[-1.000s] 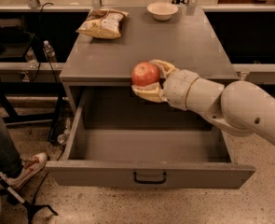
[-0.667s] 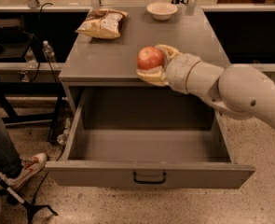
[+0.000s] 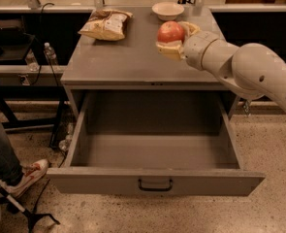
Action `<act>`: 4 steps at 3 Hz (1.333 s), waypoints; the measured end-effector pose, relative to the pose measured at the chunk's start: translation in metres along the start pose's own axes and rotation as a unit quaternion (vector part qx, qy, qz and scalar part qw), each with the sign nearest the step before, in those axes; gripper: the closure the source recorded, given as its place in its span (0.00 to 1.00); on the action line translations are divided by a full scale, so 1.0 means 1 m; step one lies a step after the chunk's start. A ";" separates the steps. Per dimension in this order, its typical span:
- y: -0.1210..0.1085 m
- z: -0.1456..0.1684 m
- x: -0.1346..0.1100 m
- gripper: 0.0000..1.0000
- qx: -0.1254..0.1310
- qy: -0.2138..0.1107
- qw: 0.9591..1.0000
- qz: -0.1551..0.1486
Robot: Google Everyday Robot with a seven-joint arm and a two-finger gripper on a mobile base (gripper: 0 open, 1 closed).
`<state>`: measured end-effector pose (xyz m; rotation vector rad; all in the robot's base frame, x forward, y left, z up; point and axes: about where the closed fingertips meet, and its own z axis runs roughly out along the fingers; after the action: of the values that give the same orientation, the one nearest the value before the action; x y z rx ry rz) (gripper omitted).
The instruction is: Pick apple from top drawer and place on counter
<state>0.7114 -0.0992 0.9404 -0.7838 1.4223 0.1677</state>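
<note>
Tool (image 3: 173, 37) is up over the counter (image 3: 118, 57), right-rear part, w/ the arm (image 3: 249, 72) reaching in from the right. Fingers (image 3: 167, 48) are clamped on the apple (image 3: 170, 31): one cream pad under it, the other round its back-right side. The apple is red-orange w/ a paler patch on top, and it's held in the grip over the counter top. Can't tell if the lower finger touches the surface or hangs just off it.

White bowl (image 3: 167, 9) sits just behind the apple near the back edge, apart from it. Chip bag (image 3: 106, 24) lies back-left on the counter, well apart from the tool.

Below, the top drawer (image 3: 154, 152) is pulled open toward the camera, grey floor showing, dark pull handle (image 3: 155, 184) at centre of the front panel.

On the left, a water bottle (image 3: 49, 53) stands beside the cabinet. A person's shoe (image 3: 30, 174) is on the speckled floor near the drawer's front-left corner.
</note>
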 end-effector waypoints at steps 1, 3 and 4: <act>-0.032 0.021 0.004 1.00 0.021 0.002 0.999 0.038; -0.048 0.071 0.014 1.00 0.033 0.061 0.992 0.109; -0.064 0.075 0.046 1.00 0.043 0.092 0.986 0.134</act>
<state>0.8165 -0.1196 0.9188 -0.5458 1.6983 0.2442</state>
